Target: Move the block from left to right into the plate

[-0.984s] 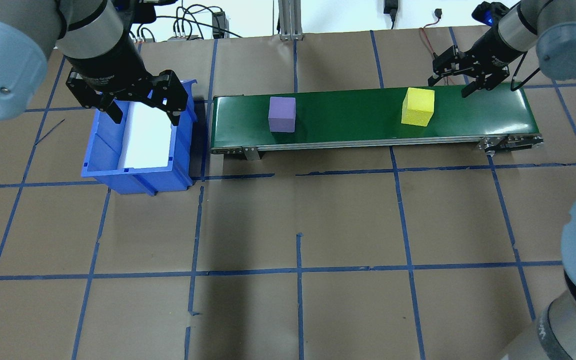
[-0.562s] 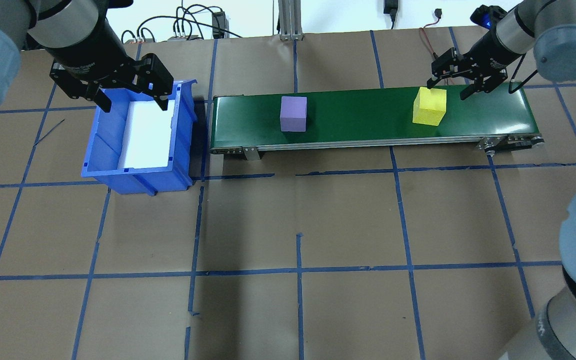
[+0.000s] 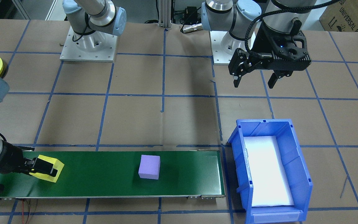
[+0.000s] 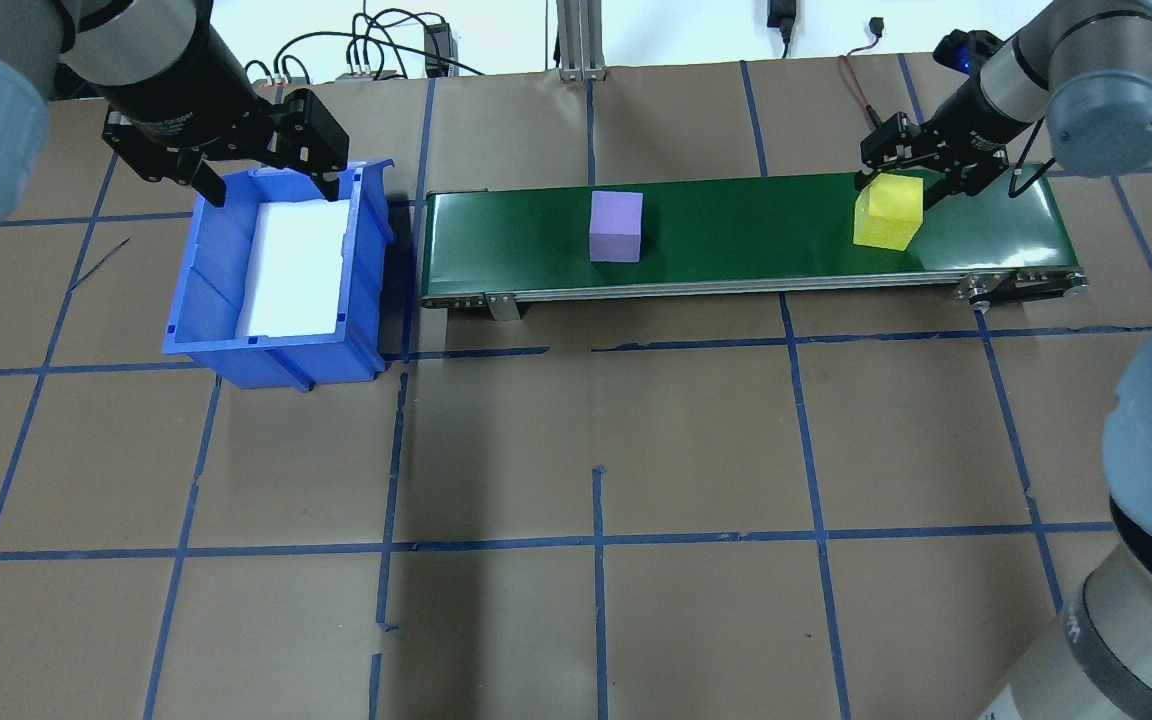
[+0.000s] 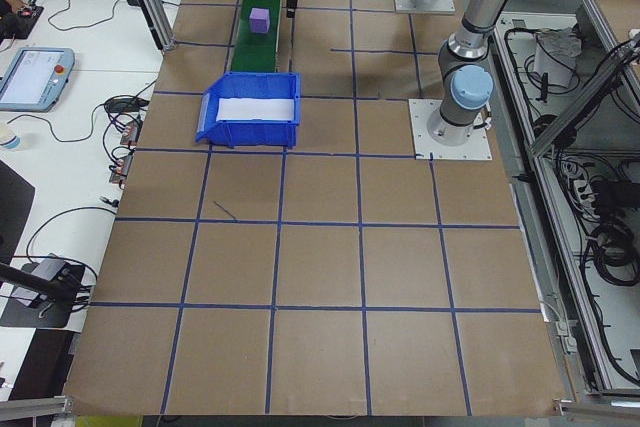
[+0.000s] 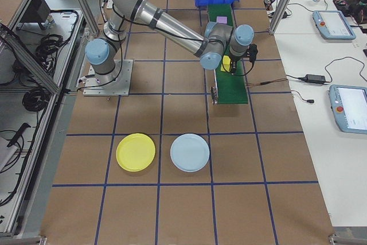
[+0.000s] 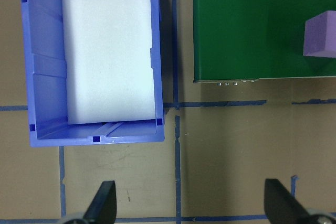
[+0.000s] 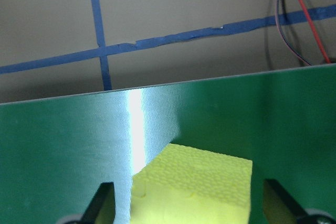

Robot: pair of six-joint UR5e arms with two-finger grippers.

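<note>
Yellow foam block (image 4: 888,212) sits at the right end of the green belt (image 4: 736,235), straddled by the open right pincer (image 4: 896,170) for pickup toward the yellow plate (image 6: 136,152), while the left pincer (image 4: 226,165) hangs open, empty, above the blue bin (image 4: 198,300).

The right gripper (image 4: 894,172) straddles one block (image 4: 888,212) on the conveyor (image 4: 736,262); a second block (image 4: 616,226) sits further along the belt, toward the bin (image 4: 206,330) at its far end. The left gripper (image 4: 226,170) hangs above the bin's edge. Two plates (image 6: 136,152) (image 6: 190,152) lie side by side, well apart from both grippers.
</note>
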